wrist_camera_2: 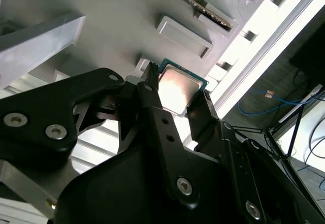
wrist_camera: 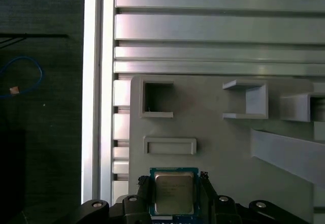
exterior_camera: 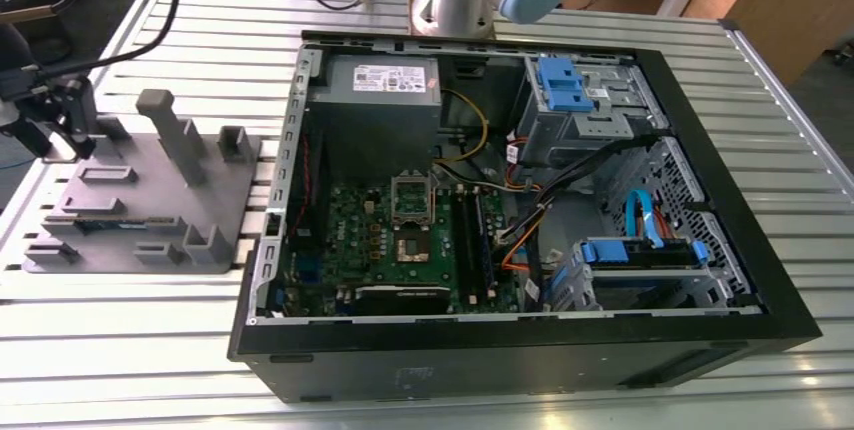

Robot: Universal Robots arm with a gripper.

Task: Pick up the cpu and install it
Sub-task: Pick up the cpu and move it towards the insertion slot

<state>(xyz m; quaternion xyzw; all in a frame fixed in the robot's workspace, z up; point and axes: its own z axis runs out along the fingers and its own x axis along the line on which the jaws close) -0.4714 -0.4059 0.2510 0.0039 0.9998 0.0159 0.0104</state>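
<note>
While clamping the cpu [wrist_camera: 172, 193] by only two thin edges with part-open fingers [wrist_camera: 144, 193] at the tray [wrist_camera: 228, 148], risks tilting or dropping it.

Exterior view: raised, angled down across the open computer case [exterior_camera: 507, 355], with the grey tray [exterior_camera: 220, 190] at the exterior view's left. Both wrist views sit close behind the gripper [wrist_camera_2: 177, 87] [wrist_camera: 173, 181], facing the tray [wrist_camera_2: 117, 16] [wrist_camera: 218, 148]. They share the cpu [wrist_camera_2: 179, 89] [wrist_camera: 172, 193].

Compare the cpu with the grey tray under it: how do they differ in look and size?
The cpu is small; the grey tray is far larger. The cpu has a shiny metal top with a green rim; the tray is matt grey all over. The cpu is flat; the tray carries upright blocks. Both lie flat.
</note>
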